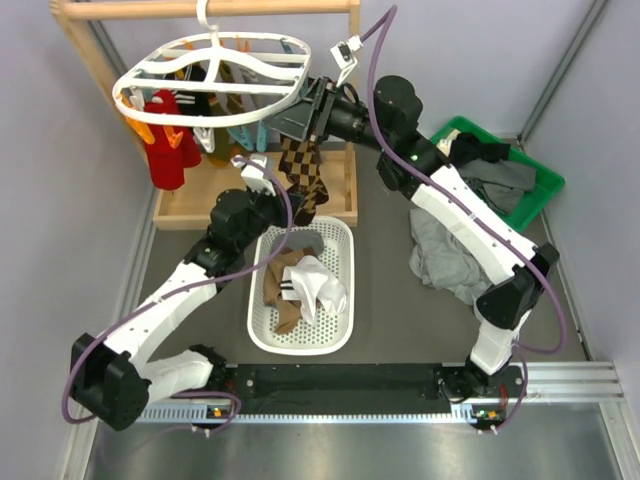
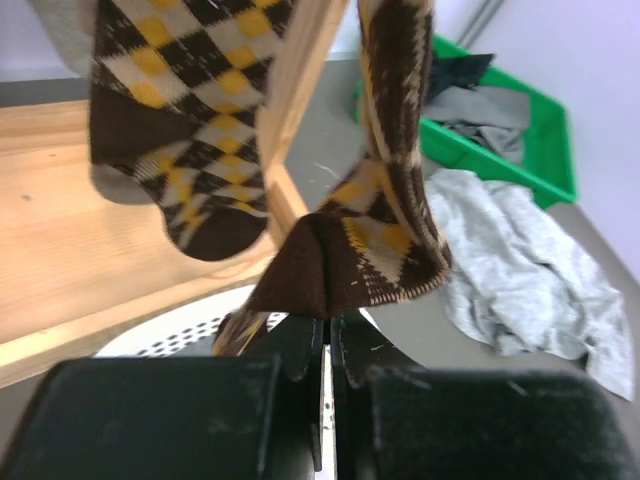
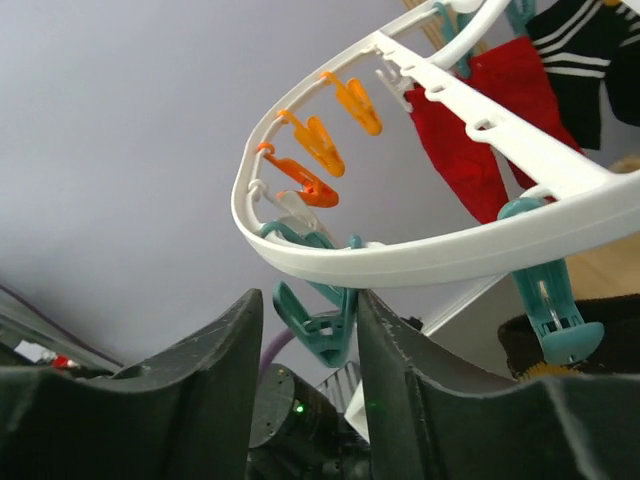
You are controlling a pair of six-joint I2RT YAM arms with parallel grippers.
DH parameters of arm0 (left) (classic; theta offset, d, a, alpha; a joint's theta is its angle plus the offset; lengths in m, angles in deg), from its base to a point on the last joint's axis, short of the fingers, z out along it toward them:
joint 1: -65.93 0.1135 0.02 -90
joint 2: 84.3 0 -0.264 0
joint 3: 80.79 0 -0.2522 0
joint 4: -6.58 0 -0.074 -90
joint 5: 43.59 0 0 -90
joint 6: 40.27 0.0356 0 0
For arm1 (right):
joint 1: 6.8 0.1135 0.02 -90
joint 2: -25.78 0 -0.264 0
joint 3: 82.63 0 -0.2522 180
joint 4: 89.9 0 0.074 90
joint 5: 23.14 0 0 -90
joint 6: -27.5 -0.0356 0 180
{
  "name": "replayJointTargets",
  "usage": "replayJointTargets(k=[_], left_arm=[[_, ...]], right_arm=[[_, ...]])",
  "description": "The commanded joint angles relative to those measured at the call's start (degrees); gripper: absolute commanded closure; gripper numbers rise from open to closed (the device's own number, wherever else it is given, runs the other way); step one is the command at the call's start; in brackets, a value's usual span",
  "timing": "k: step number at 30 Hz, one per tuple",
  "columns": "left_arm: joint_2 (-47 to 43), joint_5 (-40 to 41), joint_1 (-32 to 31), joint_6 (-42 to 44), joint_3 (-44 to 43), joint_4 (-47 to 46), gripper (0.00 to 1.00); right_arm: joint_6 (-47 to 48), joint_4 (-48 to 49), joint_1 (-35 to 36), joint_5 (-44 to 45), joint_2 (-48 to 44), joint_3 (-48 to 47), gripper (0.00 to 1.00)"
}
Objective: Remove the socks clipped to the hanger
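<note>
The white oval hanger hangs from the wooden rail; its rim also shows in the right wrist view. A red sock, a black striped sock and a brown-tan argyle sock hang from its clips. My left gripper is shut on the lower end of one argyle sock; a second argyle sock hangs to its left. My right gripper is open at the hanger's right edge, its jaws either side of a teal clip.
A white perforated basket below the hanger holds brown and white socks. A green bin with dark garments stands at the right, with a grey garment heaped beside it. The wooden stand sits behind the basket.
</note>
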Motion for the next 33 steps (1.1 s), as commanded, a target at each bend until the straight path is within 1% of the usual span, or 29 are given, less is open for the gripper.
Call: replayJointTargets(k=[1, 3, 4, 6, 7, 10, 14, 15, 17, 18, 20, 21, 23, 24, 26, 27, 31, 33], left_arm=[[-2.65, -4.03, 0.03, -3.60, 2.73, -5.04, 1.00], [-3.26, -4.20, 0.03, -4.48, 3.87, -6.35, 1.00], [-3.53, -4.12, 0.12, -4.83, 4.75, -6.88, 1.00], [-4.23, -3.77, 0.03, -5.10, 5.19, -6.88, 1.00], [-4.50, -3.50, -0.05, -5.10, 5.63, -6.80, 1.00], [-5.82, -2.71, -0.05, -5.10, 6.42, -6.80, 1.00], [-7.22, -1.75, -0.49, -5.10, 7.04, -6.36, 1.00], [-7.57, -1.66, -0.76, -5.10, 7.13, -6.10, 1.00], [-7.84, -0.96, -1.19, -4.93, 7.22, -5.74, 1.00], [-8.01, -0.60, -1.28, -4.67, 7.13, -5.57, 1.00], [-8.37, 0.45, -1.90, -4.40, 7.04, -5.13, 1.00], [-8.63, 0.80, -2.07, -4.31, 7.04, -5.13, 1.00], [-8.81, 1.68, -3.04, -3.87, 6.78, -4.77, 1.00], [-9.24, 2.73, -3.48, -3.78, 6.52, -4.60, 1.00], [-9.51, 2.92, -4.79, -3.43, 6.34, -4.42, 1.00], [-9.68, 5.44, -5.06, -3.35, 6.16, -4.51, 1.00], [-9.60, 6.34, -6.29, -3.26, 6.07, -4.60, 1.00], [-9.16, 6.60, -7.08, -2.99, 5.72, -4.51, 1.00]], right_arm=[[3.99, -4.29, 0.57, 4.86, -6.32, 0.10, 0.56], [5.48, -5.17, 0.57, 6.88, -8.17, 1.24, 0.55], [6.01, -7.18, 0.57, 7.50, -8.61, 1.16, 0.53], [7.85, -10.08, 0.57, 9.95, -9.57, 0.46, 0.47], [8.30, -12.62, 0.65, 11.01, -9.84, 0.11, 0.46], [10.14, -15.72, 0.83, 14.97, -11.42, -0.07, 0.44], [14.26, -21.50, 2.32, 21.03, -12.74, -1.21, 0.43], [15.41, -22.83, 3.54, 24.44, -12.66, -2.35, 0.43], [17.95, -24.94, 4.78, 28.06, -12.22, -3.76, 0.43], [18.84, -27.56, 5.57, 32.08, -11.69, -5.68, 0.43], [21.38, -29.95, 8.11, 36.66, -9.94, -7.80, 0.43], [22.18, -31.79, 8.91, 41.04, -9.41, -9.72, 0.42], [23.59, -33.21, 10.67, 45.10, -7.66, -11.49, 0.42], [23.85, -34.00, 11.11, 48.78, -7.38, -12.72, 0.42], [24.55, -33.04, 11.55, 51.44, -7.29, -12.55, 0.43], [24.73, -32.26, 11.64, 53.37, -7.55, -11.86, 0.43], [27.54, -26.55, 11.64, 55.93, -7.91, -10.18, 0.43], [28.51, -25.48, 11.64, 56.11, -7.04, -10.53, 0.43]])
